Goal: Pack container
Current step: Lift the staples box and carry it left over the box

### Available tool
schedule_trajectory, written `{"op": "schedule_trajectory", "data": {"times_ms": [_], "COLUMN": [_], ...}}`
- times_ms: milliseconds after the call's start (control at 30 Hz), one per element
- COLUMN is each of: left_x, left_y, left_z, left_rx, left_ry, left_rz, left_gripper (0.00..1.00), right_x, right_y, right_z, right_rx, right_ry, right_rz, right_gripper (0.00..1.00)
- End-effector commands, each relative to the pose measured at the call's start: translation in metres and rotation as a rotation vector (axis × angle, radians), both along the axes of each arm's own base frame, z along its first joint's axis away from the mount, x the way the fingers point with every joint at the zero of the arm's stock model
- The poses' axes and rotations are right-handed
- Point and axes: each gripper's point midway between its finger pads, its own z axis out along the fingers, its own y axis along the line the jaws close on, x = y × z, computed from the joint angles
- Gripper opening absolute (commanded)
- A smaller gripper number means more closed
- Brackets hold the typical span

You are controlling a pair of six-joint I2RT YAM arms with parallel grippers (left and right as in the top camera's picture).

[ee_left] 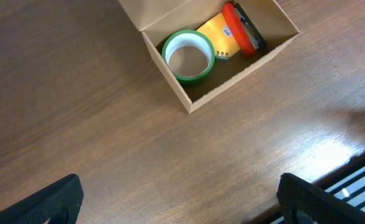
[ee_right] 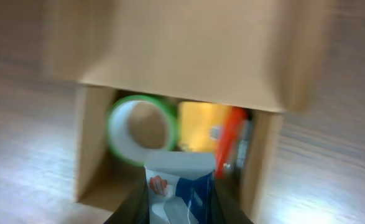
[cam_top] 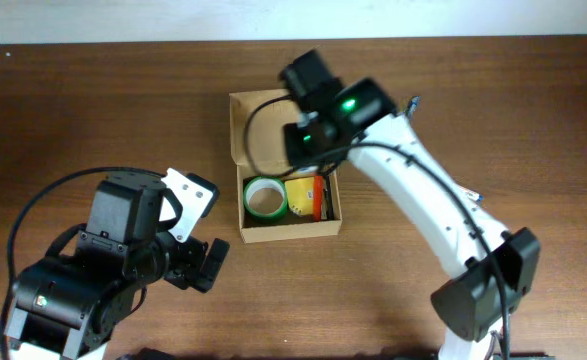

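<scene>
Overhead view: I found the container (cam_top: 291, 232) standing near the middle of the table (cam_top: 93, 100), with its flap lid (cam_top: 258, 125) thrown open on the far side. Three articles lay side by side on its floor: a green tape roll (cam_top: 264, 197) on the left, a yellow item (cam_top: 301, 195) in the middle, and a red item (cam_top: 320, 197) with a black part against the right wall. The right arm reached across the lid from the right, and its wrist hid the fingers from above. In the right wrist view, which was badly blurred, the right gripper (ee_right: 179, 198) hung just in front of the open box mouth, its fingers clamped on a blue-and-white object (ee_right: 179, 177). I noted a small red mark on the white face of that object, but no lettering could be read. In the left wrist view, the left gripper (ee_left: 179, 186) hung over bare wood, well apart from the box, with its two fingers spread wide and nothing between them. The yellow item carried a small white label with print too fine for me to read. I saw no brand name on the cardboard, the tape roll or the red item.
</scene>
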Motion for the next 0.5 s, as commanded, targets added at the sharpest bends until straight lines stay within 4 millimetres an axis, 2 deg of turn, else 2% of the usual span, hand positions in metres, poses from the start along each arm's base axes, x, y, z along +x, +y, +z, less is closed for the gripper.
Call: {"op": "schedule_trajectory", "data": {"times_ms": [0,133,233,467], "left_x": [0.000,0.000,0.000,0.000], "left_y": [-0.003,-0.003,-0.003,-0.003], "left_z": [0.006,0.006,0.006,0.006], "left_rx": [-0.009,-0.010,-0.009,-0.010], "left_ry": [-0.019,-0.019,-0.019,-0.019], "left_rz": [-0.022,-0.023,-0.022,-0.023], "left_gripper": [1.00,1.00,1.00,1.00], "right_x": [-0.008,-0.014,-0.015,-0.011], "right_y": [0.009,0.025,0.035,0.039], "right_z": [-0.005,-0.021,-0.041,-0.076], "right_rx": [-0.031,-0.042,-0.064,-0.113], "right_ry": [-0.020,-0.002,0.021,0.066], "right_rz": [-0.024,-0.003,0.008,-0.038], "right_gripper": [0.22,0.22,0.22,0.21]}}
